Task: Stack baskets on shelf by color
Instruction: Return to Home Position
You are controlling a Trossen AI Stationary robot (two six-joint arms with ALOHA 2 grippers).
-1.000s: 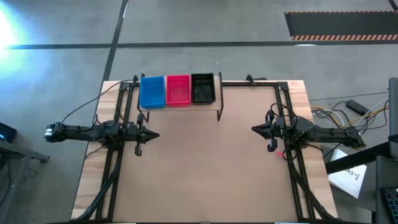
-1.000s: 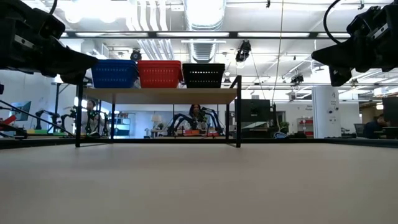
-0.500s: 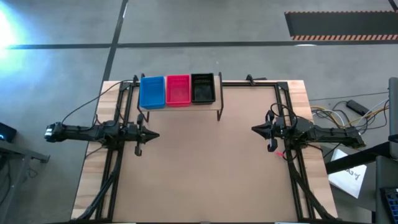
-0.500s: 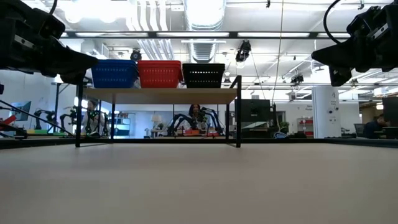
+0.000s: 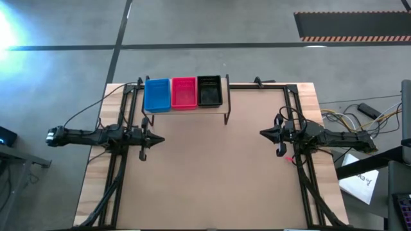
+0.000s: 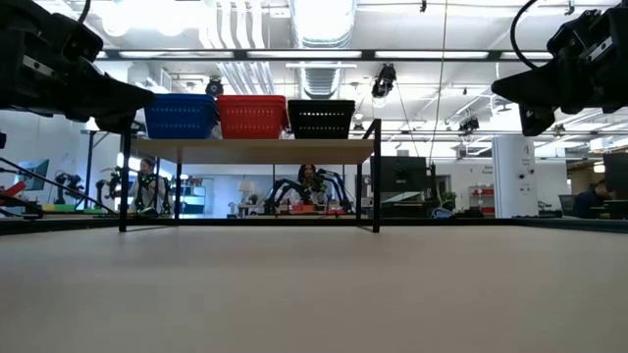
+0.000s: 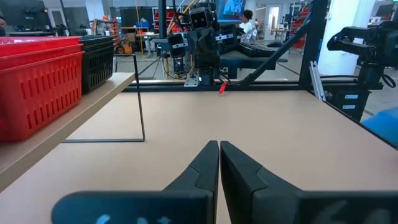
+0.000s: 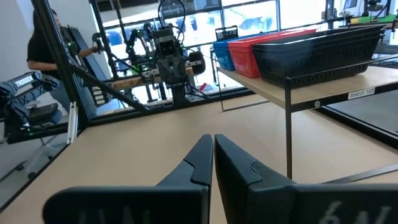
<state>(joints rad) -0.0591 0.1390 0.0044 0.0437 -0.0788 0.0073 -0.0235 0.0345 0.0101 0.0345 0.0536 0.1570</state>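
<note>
Currently the shelf (image 5: 186, 111) is standing at the far edge of the table (image 5: 212, 186), left of its centre line, with its thin legs resting on the board. Three colour groups are sitting on its plank in one row, touching side by side. Blue is showing at the left end, red in the middle and black at the right end. Baskets are nesting in the red and black groups; whether any are in the blue cannot be told. The row is filling the plank almost from end to end, leaving only a narrow margin at each end. The left gripper (image 5: 157, 139) is hovering above the board in front of the shelf's left end and apart from it, its fingers (image 7: 202, 171) pressing together and holding nothing. The right gripper (image 5: 262, 133) is hovering opposite, off the shelf's right end and apart from it, its fingers (image 8: 196, 162) likewise pressing together on nothing. Two grippers are therefore facing each other across a broad stretch of bare board, with the table's near half lying open in front of them.
</note>
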